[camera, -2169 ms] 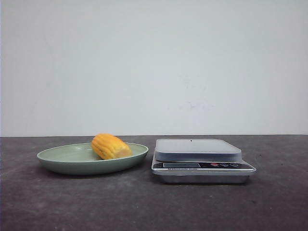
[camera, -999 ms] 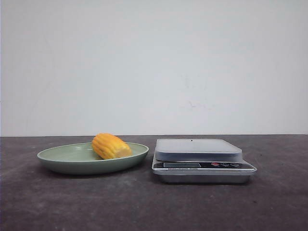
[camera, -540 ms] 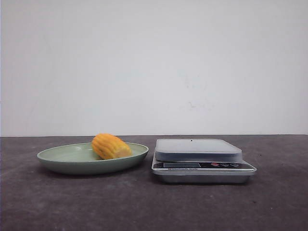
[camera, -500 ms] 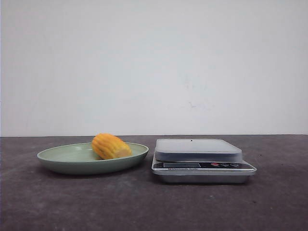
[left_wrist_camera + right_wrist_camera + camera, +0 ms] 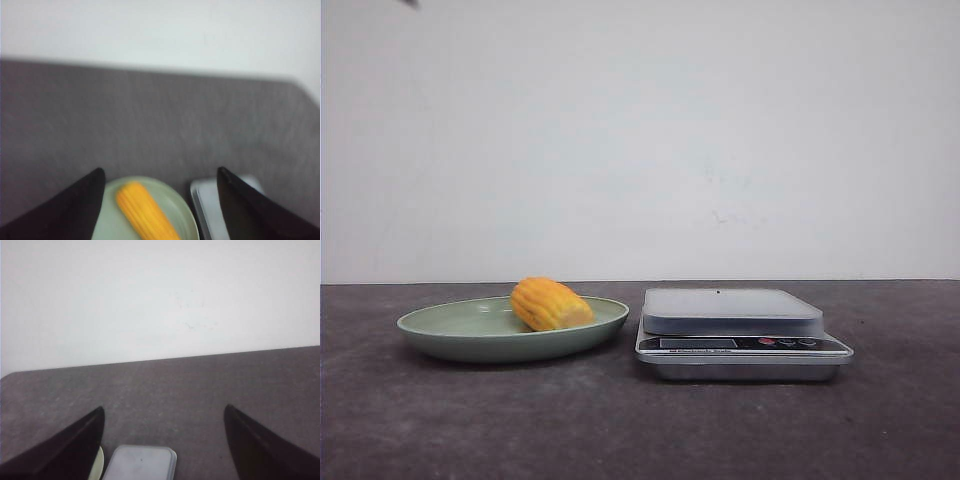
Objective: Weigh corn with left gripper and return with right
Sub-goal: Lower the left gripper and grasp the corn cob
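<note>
The corn (image 5: pixel 550 304), a short yellow-orange ridged cob, lies on the right part of the green plate (image 5: pixel 450 330), left of the scale (image 5: pixel 740 333). In the left wrist view the corn (image 5: pixel 145 212) lies on the plate (image 5: pixel 182 215) between the fingers of my open, empty left gripper (image 5: pixel 160 172), which is well above it; the scale (image 5: pixel 207 207) shows beside it. My right gripper (image 5: pixel 162 410) is open and empty, high above the scale (image 5: pixel 142 462). A dark tip of the left arm (image 5: pixel 410 3) shows at the top edge of the front view.
The silver scale has a grey weighing platform (image 5: pixel 730 305) with nothing on it, and a display and buttons on its front. Plate and scale stand close together on a dark table (image 5: pixel 640 430) before a white wall.
A dark bit of the left arm has come into the top left of the front view. Corn, plate and scale have not moved.
</note>
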